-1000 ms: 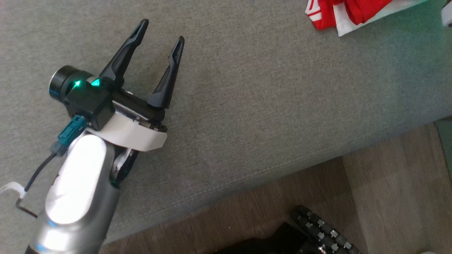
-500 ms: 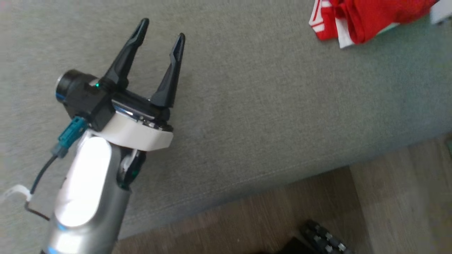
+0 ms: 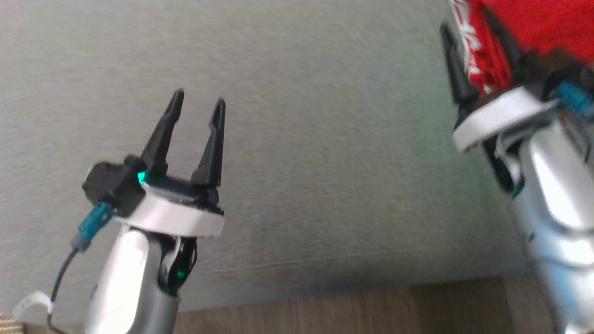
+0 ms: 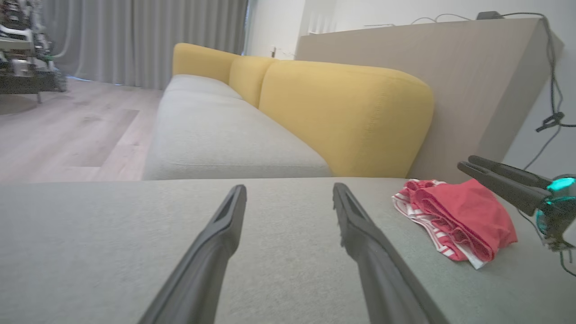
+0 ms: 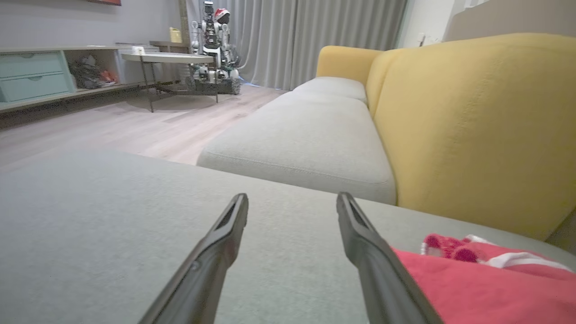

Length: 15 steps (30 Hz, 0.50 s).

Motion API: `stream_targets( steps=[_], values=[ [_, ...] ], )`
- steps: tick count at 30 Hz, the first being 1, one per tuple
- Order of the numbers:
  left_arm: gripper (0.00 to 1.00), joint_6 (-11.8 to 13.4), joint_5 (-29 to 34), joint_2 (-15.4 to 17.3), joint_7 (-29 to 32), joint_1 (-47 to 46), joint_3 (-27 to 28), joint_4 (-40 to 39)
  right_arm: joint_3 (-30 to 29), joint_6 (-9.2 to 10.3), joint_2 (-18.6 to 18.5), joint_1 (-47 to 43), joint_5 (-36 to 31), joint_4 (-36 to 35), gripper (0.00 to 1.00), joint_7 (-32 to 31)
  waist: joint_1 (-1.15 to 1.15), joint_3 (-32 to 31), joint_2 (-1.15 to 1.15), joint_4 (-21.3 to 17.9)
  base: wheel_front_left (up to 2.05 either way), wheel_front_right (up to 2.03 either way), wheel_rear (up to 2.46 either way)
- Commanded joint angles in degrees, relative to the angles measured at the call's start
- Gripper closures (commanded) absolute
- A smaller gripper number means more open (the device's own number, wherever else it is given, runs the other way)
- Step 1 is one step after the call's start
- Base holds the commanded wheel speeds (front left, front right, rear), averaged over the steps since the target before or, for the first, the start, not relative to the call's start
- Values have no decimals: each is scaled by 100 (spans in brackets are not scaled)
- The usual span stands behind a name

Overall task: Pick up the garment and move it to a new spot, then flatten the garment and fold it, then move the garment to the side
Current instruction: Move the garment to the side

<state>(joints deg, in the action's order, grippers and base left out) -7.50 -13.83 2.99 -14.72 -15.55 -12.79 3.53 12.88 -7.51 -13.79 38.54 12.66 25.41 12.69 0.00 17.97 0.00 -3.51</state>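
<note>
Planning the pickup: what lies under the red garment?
The red garment lies folded on the grey cushion, a white striped layer peeking out below. Anything beneath the folds is hidden.

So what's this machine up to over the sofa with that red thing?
A two-armed robot has just tidied a red and white garment that lies folded on the grey sofa cushion. Nothing is held any more. Its right gripper is open, fingers low over the cushion with the garment just beside them. Its left gripper is open too, over bare cushion well away from the garment.
</note>
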Motion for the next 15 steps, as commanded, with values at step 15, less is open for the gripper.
stream_targets(
  steps=[15],
  values=[
    [0, 235, -195, -10, -28, 1219, 200, -5, -360, 2, 911, -2285, -770, -1076, 0, 228, 0, -1422, 0, 1042, 0, 0, 0]
  ],
)
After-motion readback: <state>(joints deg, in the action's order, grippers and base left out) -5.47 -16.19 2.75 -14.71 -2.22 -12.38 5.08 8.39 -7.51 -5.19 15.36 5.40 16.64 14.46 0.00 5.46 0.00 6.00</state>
